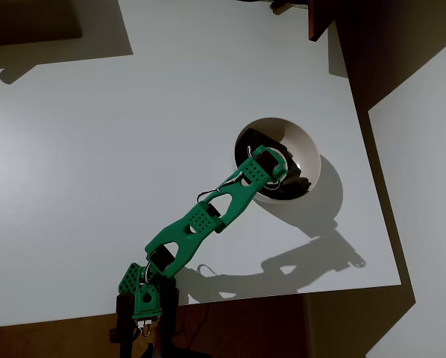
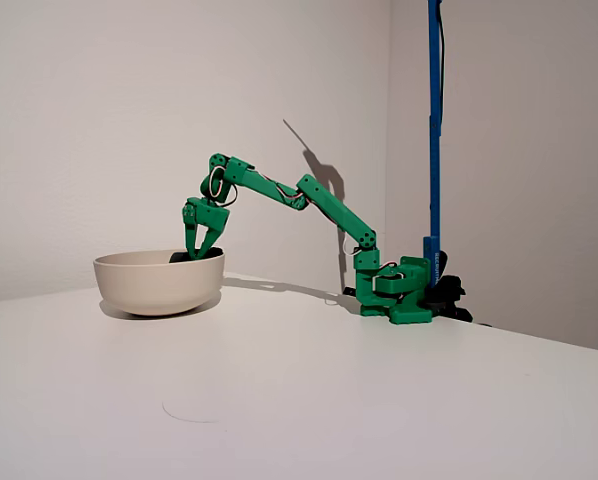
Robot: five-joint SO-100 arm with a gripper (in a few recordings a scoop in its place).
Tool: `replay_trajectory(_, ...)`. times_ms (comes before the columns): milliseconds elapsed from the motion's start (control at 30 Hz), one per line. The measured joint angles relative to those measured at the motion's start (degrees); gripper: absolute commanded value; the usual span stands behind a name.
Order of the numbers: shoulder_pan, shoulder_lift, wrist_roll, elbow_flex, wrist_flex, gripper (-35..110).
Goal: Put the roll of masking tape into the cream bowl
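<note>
A plain white wall stands behind the white surface (image 2: 309, 400), with a blue pole (image 2: 434, 120) rising by the arm's base. The green arm (image 1: 200, 220) reaches out over the cream bowl (image 2: 157, 283), and its pincer (image 2: 201, 250) points down inside the rim, fingers closed in the fixed view. From overhead the bowl's inside is dark beneath the pincer (image 1: 279, 175); I cannot make out the tape roll, nor whether anything is pinched.
</note>
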Motion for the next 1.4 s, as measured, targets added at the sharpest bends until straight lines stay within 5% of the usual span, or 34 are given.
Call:
replay_trajectory(500, -12.4, 26.8, 4.0, 0.0, 5.1, -8)
replay_trajectory(833, -31.6, 44.2, 5.5, 0.4, 12.3, -8)
replay_trajectory(1400, -55.4, 67.5, 10.0, 35.2, 12.2, -8)
